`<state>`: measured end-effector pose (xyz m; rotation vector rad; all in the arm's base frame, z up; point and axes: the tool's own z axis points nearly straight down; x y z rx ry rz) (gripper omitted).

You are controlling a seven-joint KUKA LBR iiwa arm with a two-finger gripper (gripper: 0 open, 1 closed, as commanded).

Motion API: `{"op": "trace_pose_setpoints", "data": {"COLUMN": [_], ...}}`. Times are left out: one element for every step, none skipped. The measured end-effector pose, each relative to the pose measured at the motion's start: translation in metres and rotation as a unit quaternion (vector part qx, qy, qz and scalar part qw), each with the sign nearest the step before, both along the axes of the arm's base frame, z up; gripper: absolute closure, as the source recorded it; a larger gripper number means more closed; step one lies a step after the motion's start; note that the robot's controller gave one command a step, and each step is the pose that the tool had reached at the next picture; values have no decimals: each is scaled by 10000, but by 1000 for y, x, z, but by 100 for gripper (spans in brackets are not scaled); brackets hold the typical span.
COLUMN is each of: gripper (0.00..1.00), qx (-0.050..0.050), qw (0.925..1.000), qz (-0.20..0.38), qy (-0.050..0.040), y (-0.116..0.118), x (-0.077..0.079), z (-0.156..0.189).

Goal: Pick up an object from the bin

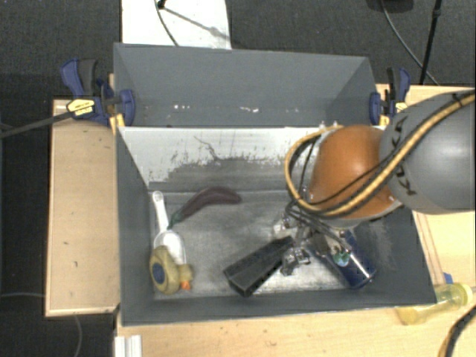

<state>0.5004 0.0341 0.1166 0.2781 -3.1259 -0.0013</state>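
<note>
Camera view, lower right: the tool (297, 255), open or closed I cannot tell, sits crowded between black block (253, 271) and blue cylinder (355, 268), so a grasp might slip.

Dark floor around my workplace

I work above a pale wooden table (297, 341) under even, soft light. To the left and at the far side lies a dark, speckled floor (44, 21). A thin black cable (433, 28) runs across that floor at the far right, and a grey cable (30, 123) comes in from the left
</note>
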Motion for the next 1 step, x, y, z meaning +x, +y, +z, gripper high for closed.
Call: {"op": "trace_pose_setpoints", "data": {"gripper": [100], "qx": [-2], "qw": [9998], "qz": [180], "qy": [0], "y": [-1], "x": [4], "z": [147]}}
